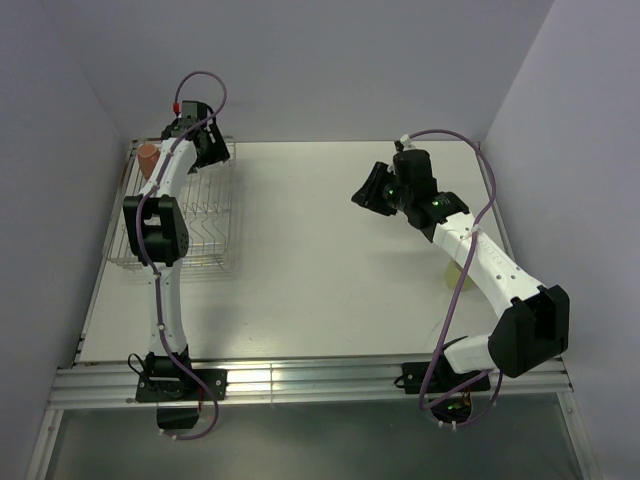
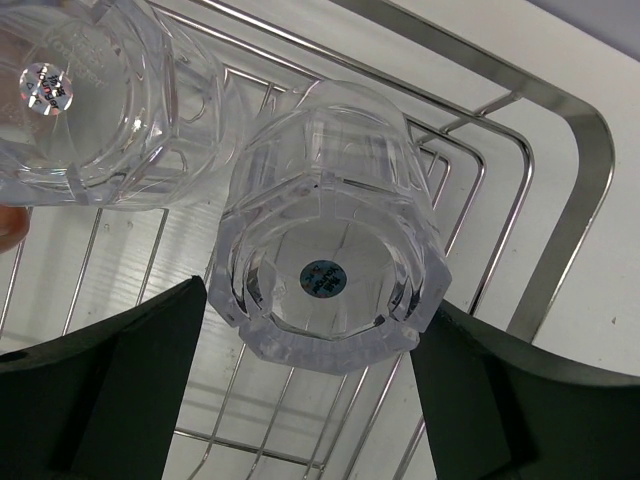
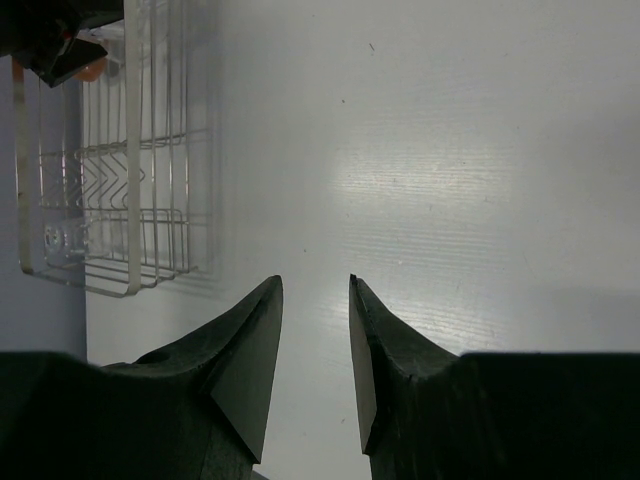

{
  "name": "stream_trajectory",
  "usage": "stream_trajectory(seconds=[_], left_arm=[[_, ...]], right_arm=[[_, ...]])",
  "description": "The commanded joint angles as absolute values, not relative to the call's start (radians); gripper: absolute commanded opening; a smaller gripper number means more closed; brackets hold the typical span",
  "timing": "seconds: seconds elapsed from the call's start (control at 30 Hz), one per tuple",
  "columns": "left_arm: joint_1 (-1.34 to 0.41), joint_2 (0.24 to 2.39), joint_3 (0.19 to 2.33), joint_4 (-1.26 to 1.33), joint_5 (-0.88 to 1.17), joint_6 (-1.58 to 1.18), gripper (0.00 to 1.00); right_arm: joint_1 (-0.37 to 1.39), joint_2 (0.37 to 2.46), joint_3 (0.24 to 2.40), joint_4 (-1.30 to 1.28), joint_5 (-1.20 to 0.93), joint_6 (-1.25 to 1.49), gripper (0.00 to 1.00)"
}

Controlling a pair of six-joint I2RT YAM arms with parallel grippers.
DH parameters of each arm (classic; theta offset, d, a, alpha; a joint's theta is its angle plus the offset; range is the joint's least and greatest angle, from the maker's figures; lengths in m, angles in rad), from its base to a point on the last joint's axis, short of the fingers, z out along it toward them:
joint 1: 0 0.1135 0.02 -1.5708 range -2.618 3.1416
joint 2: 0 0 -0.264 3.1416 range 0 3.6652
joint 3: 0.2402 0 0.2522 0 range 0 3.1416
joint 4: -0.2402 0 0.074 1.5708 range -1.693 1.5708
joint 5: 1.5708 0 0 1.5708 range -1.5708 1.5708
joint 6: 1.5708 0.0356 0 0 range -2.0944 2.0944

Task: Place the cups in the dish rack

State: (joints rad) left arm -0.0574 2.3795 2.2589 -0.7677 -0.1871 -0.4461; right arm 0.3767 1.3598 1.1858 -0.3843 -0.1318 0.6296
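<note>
Clear tumbler (image 2: 330, 265), base up and mouth down on the wires of the dish rack (image 2: 598, 170), seen from the left wrist between the two fingers of the left gripper (image 2: 318, 295). The jaws stand wide and flank the tumbler near its base. The right-hand finger (image 2: 500, 400) looks to be against the wall and a thin gap shows at the other, so it cannot be told whether the claw grips the cup or has let go. A second tumbler (image 2: 75, 100), also inverted, sits just beside the first, deeper in the rack. In the top view the terracotta mug (image 1: 148, 158) is at the rack's far left corner, beside the left arm. These three cups thus appear to be inside the rack, and the step in hand is judged to be the setting-down or release of one of them. The right gripper (image 3: 315, 285) hangs over bare table (image 3: 450, 150), well apart from the rack, its jaws slightly parted and holding nothing. The next move probably calls for the left jaws to close briefly, then open and rise straight off, without tipping the tumbler or nudging its neighbour.
</note>
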Motion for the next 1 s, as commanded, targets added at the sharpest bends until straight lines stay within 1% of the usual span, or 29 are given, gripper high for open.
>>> stream_trajectory(seconds=[0.0,0.33,0.6,0.8,0.97], left_arm=[[-0.052,2.298,2.256,-0.761,-0.222,-0.428,0.86],[-0.049,2.269,2.243,-0.79,-0.241,-0.422,0.84],[-0.049,2.244,2.197,-0.785,-0.229,-0.422,0.79],[-0.051,2.218,2.177,-0.776,-0.186,-0.437,0.79],[-0.064,2.142,2.186,-0.755,-0.133,-0.448,0.79]], right_arm=[[0.376,1.358,1.218,-0.37,-0.121,0.615,0.41],[0.376,1.353,1.197,-0.354,-0.129,0.621,0.4],[0.376,1.342,1.181,-0.35,-0.129,0.624,0.41],[0.376,1.335,1.178,-0.354,-0.12,0.623,0.41],[0.376,1.324,1.201,-0.377,-0.089,0.612,0.41]])
